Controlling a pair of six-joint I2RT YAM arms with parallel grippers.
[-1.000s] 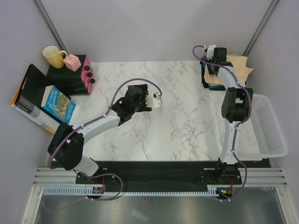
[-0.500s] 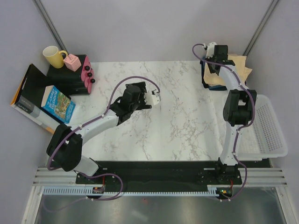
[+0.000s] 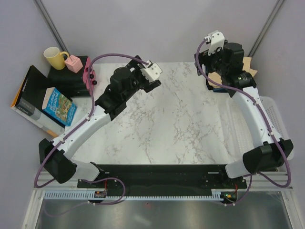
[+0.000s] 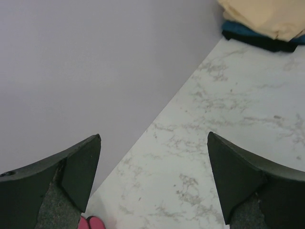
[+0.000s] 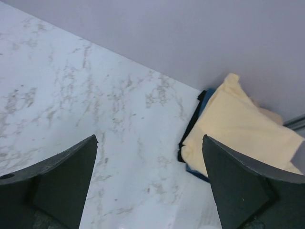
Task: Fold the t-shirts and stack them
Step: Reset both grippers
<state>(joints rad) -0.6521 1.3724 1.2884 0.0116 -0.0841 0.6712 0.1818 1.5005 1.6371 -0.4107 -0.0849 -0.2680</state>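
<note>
The t-shirts lie folded in one stack at the table's back right corner. A pale yellow-cream t-shirt [image 5: 238, 129] is on top, with a dark navy edge [image 5: 192, 125] and a teal-blue edge [image 4: 234, 26] showing beneath it. In the top view my right arm hides most of the stack [image 3: 248, 64]. My right gripper [image 5: 149, 137] hangs open above the marble just left of the stack and holds nothing. My left gripper [image 4: 153, 137] is open and empty over the back left of the table, and the stack shows far off at the upper right of its view.
A yellow mug [image 3: 55, 57] and a pink box [image 3: 74, 63] stand on a black case at the back left, beside pink dumbbells [image 3: 89, 76]. Books [image 3: 59, 106] lean off the left edge. A white mesh basket [image 3: 281, 138] sits at the right edge.
My right gripper has opened and lifted up off the stack. My left arm has risen and swung toward the back left.
</note>
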